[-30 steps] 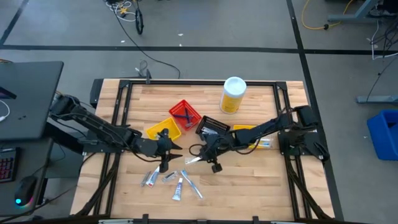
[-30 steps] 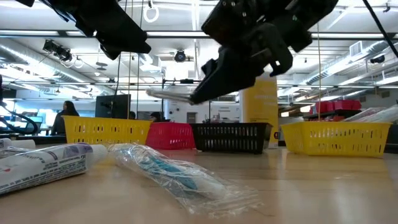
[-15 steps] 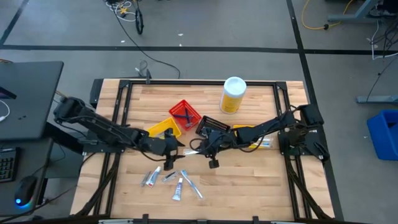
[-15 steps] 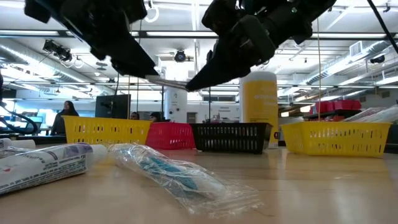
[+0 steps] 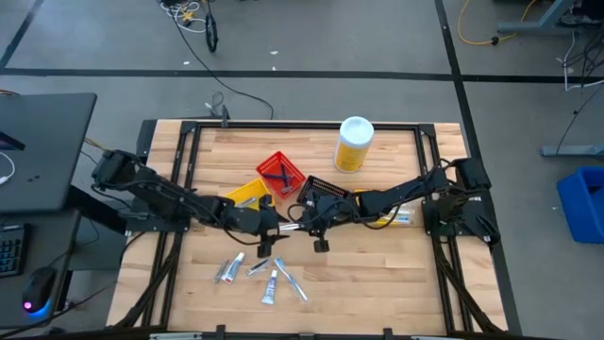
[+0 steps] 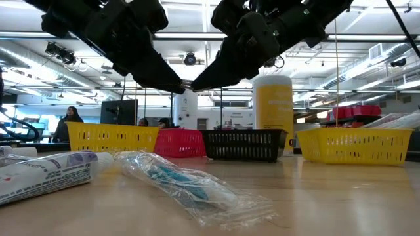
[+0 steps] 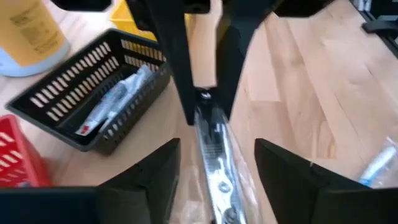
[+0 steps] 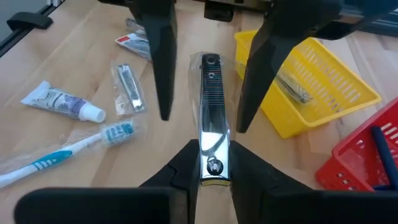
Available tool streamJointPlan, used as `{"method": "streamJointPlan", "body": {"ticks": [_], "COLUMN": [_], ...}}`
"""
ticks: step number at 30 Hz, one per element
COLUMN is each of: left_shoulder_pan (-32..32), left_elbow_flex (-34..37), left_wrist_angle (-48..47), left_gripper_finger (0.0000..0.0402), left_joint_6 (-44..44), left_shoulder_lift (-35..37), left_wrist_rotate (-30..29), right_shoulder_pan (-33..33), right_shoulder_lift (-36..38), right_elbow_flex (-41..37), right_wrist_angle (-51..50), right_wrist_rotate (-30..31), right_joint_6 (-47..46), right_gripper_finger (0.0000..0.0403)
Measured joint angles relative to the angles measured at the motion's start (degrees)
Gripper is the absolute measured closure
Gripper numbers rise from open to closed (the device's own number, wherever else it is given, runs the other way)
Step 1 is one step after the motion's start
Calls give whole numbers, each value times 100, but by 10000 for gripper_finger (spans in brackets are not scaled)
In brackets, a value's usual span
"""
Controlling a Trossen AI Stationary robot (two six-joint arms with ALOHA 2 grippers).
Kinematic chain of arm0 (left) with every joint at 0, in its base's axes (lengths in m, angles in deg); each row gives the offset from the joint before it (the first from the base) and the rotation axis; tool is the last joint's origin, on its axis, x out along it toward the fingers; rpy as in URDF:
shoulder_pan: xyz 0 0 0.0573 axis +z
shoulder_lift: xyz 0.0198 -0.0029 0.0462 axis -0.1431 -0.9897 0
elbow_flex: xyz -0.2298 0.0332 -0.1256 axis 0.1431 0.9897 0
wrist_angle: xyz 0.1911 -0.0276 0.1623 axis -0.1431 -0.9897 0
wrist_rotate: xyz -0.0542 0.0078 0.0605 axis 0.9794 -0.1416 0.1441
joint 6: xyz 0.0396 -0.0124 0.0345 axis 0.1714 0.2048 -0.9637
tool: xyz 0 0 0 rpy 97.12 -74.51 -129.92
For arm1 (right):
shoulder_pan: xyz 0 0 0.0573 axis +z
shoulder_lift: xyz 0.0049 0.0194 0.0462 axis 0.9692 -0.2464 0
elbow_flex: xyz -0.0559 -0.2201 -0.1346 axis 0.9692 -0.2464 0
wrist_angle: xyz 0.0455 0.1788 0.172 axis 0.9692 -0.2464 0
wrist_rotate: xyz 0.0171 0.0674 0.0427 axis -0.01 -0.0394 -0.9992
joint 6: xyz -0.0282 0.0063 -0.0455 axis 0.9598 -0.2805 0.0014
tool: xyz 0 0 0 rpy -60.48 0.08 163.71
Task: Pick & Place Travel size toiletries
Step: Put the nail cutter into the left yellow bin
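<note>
A silver nail clipper in a clear wrapper hangs above the middle of the table, with my right gripper shut on it. My left gripper is open. Its fingers stand on either side of the clipper's far end without touching it. In the high view the two grippers meet tip to tip, left gripper against right gripper. Near the front edge, tubes, a wrapped toothbrush and another wrapped clipper lie flat on the wood. My right gripper pinches the clipper's near end between its two fingers. The fingers come from the table's right, slanting down, and lie along the clipper. The clipper sticks out ahead of the fingertips, lifted clear of the table.
Behind the grippers stand a yellow bin, a red bin with blue-handled razors, a black bin holding a tube, and a second yellow bin. A big yellow bottle stands at the far edge.
My left gripper has gone toward the table's right edge and a little down, up to my right gripper, so that its fingers now flank the clipper's free end. My right gripper has tipped slightly, and the clipper stays clear of the table.
</note>
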Motion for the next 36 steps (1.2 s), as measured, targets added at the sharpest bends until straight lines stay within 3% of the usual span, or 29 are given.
{"method": "streamJointPlan", "body": {"ticks": [9,14,19,24,29,36], "left_shoulder_pan": [169,193,190,181,175,179], "left_elbow_flex": [0,0,-2,-2,-2,-8], "left_wrist_angle": [-2,-14,-224,-1020,-2448,-4756], "left_gripper_finger": [294,344,344,328,344,332], "left_joint_6": [2,12,199,584,1187,2573], "left_shoulder_lift": [0,0,2,264,1089,2218], "left_wrist_rotate": [-67,-84,-243,-536,-756,-1473], "right_shoulder_pan": [-47,-100,-132,-132,-132,-132], "right_shoulder_lift": [0,0,0,2,2,2], "right_elbow_flex": [0,0,2,2,4,4], "right_wrist_angle": [22,22,-79,-462,-671,-570], "right_wrist_rotate": [21,-1,235,665,754,752], "right_joint_6": [-106,-105,-105,-201,-517,-546], "right_gripper_finger": [327,303,259,212,176,153]}}
